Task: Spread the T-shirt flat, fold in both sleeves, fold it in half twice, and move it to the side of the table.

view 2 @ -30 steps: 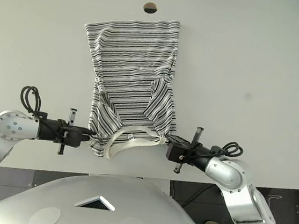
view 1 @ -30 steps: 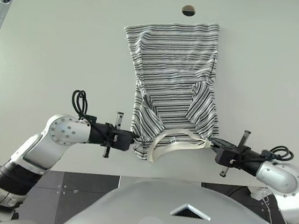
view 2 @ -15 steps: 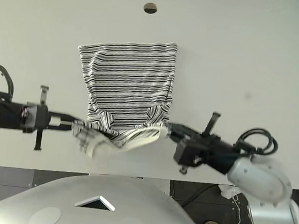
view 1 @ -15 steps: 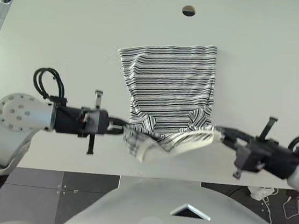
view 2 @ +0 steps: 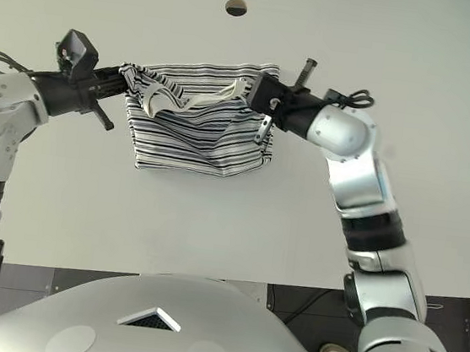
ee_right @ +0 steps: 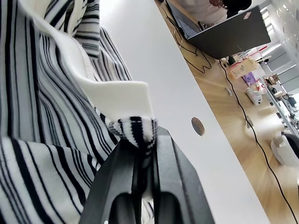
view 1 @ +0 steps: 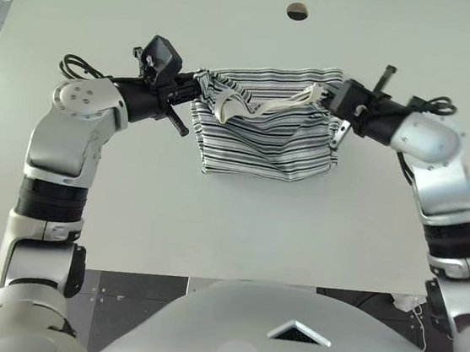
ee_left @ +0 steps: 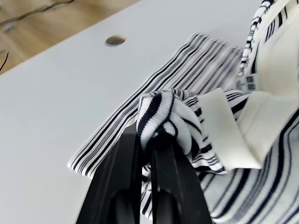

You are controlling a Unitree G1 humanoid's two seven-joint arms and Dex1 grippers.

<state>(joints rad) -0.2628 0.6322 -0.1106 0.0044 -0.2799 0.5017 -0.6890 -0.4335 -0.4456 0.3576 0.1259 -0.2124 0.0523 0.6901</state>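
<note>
T-shirt [view 1: 261, 136], black-and-white striped with a cream collar [view 1: 273, 106], sits on the white surface [view 1: 213, 216] just on the robot's side of the hole [view 1: 297, 13], roughly centred under it. It is doubled over. The lower layer lies flat on the surface, with the fold line along the edge farthest from the hole. The upper layer is lifted clear at the end nearest the hole and hangs in a shallow sag between the two grippers, with the collar drooping in the middle of that sag.

Left gripper [view 1: 196, 84] is at the shirt's corner to the left of the hole. Its fingers [ee_left: 112, 186] are pressed nearly together, with a bunched wad of striped cloth pinched between their tips.

Right gripper [view 1: 333, 95] is at the matching corner, just right of the hole and at about the same height above the surface. Its fingers [ee_right: 177, 186] are likewise narrow, gripping a small fold of striped fabric beside the cream band. Both arms are bent at the elbow, their forearms pointing inward at the shirt from either side.

Past the hole, beyond the surface's far edge, a laptop [ee_right: 229, 37] sits on a wooden desk among cables and small items.
</note>
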